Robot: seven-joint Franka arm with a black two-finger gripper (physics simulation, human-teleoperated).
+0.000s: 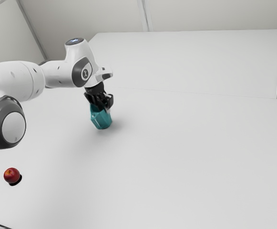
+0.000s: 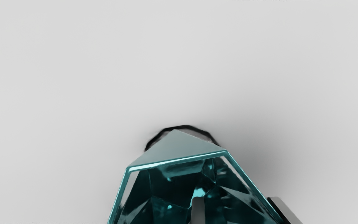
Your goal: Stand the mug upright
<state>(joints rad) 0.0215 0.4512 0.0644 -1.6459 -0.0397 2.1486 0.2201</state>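
Note:
In the exterior view the black gripper (image 1: 103,108) reaches down over the top of the teal faceted mug (image 1: 101,120). The mug's base is toward the table and its mouth toward the hand; whether it leans slightly is hard to tell. Looking into the open mouth of the mug (image 2: 179,183) in the wrist view, I see my gripper (image 2: 239,205) open across its wall. One finger (image 2: 198,211) is inside the mug, apart from the wall, and the other lies along the outside. The handle cannot be made out.
A red apple (image 1: 11,175) rests on the white table (image 1: 176,157), near the arm's base and well away from the mug. Behind the table surface, a pale panel (image 1: 186,62) spans the exterior view's upper part.

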